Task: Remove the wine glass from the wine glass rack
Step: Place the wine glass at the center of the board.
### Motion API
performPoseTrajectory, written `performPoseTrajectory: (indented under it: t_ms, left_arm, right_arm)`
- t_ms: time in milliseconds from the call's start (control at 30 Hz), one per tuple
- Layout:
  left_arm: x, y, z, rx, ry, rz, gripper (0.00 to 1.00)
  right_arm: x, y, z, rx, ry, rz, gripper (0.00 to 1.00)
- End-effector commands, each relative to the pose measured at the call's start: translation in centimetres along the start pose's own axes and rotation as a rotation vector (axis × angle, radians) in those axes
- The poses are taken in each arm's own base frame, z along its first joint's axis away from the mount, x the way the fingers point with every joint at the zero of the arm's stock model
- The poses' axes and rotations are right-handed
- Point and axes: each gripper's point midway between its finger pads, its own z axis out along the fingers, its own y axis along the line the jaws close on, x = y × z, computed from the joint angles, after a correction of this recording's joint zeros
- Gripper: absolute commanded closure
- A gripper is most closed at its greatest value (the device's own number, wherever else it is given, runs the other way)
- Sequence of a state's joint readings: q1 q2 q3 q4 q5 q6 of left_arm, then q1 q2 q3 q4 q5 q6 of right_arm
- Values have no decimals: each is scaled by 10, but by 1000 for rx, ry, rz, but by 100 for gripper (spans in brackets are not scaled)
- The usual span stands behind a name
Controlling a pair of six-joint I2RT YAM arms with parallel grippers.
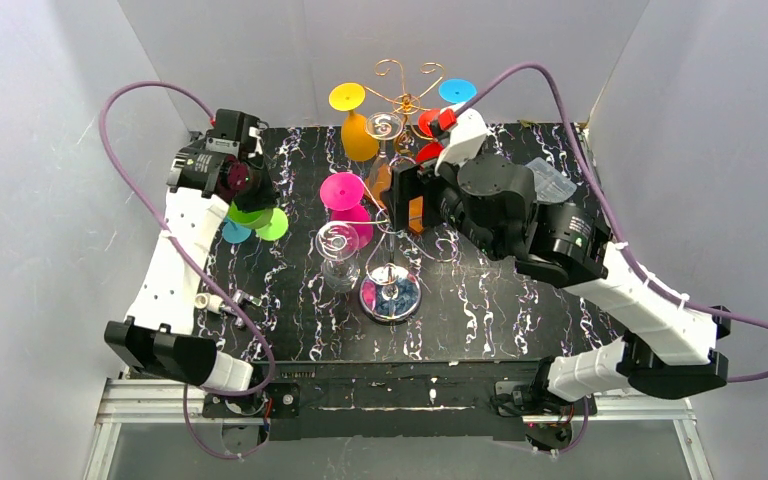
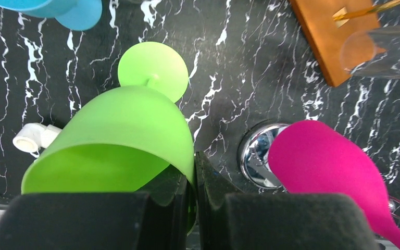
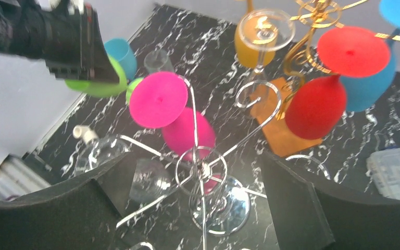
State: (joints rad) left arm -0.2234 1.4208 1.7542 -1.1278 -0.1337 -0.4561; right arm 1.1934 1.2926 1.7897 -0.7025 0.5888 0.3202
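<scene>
My left gripper [image 1: 245,185] is shut on the rim of a green wine glass [image 2: 135,130], held over the table's left side, clear of any rack. A silver wire rack [image 3: 203,166] on a round shiny base [image 1: 390,293] carries a pink glass [image 1: 345,195] and a clear glass [image 1: 338,250]. My right gripper [image 3: 195,159] is open and empty just above it, jaws either side of its hub. Behind stands the gold scroll-arm wine glass rack [image 1: 405,85] with yellow [image 1: 358,125], red [image 3: 317,104] and blue [image 1: 457,92] glasses.
The gold rack stands on an orange square block [image 2: 336,41]. A blue glass [image 1: 237,232] lies under the green one. A small white piece [image 1: 205,300] lies front left. A clear plastic box [image 3: 396,172] sits at the right. White walls close in three sides.
</scene>
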Motion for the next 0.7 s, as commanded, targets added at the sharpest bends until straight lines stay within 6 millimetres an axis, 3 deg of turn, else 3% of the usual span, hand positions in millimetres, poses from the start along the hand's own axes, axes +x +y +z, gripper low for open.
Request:
performPoseTrajectory:
  t_ms: [0, 67, 200, 367, 667]
  left_arm:
    - [12, 2, 23, -18, 68, 18, 100]
    - [17, 1, 35, -28, 100, 22, 100]
    - [22, 0, 54, -39, 139, 31, 100]
    - [27, 1, 79, -69, 185, 48, 100]
    - [35, 7, 122, -135, 233, 61, 100]
  right_arm:
    - [-42, -25, -10, 141, -94, -41, 2]
    - [-46, -32, -3, 197, -82, -71, 2]
    - [-49, -65, 19, 253, -41, -35, 2]
    - [-51, -102, 30, 288, -25, 30, 2]
    - [-42, -107, 36, 252, 5, 69, 2]
